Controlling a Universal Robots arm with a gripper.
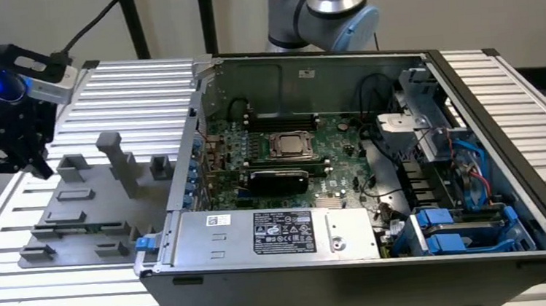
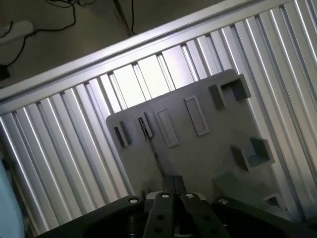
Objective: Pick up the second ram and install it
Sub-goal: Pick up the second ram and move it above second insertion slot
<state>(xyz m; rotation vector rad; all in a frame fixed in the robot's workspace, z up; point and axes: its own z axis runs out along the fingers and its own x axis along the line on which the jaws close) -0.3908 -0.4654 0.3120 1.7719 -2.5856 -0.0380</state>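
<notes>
On my exterior feed the gripper point(image 1: 29, 154) is clipped by the left edge, and it is dark, but I can tell its main parts apart. The arm point(image 1: 334, 5) runs off the top edge. What may be the ram point(image 1: 89, 228) is a thin greenish sliver on the fixture point(image 1: 66, 246), too small to show chips. The case label point(image 1: 284, 232) is unreadable. On the wrist feed the gripper point(image 2: 174, 186) is cut by the frame edge and hides part of the fixture point(image 2: 198, 148).

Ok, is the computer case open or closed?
Open. The computer case has its side uncovered, so the motherboard and power supply show inside.
</notes>
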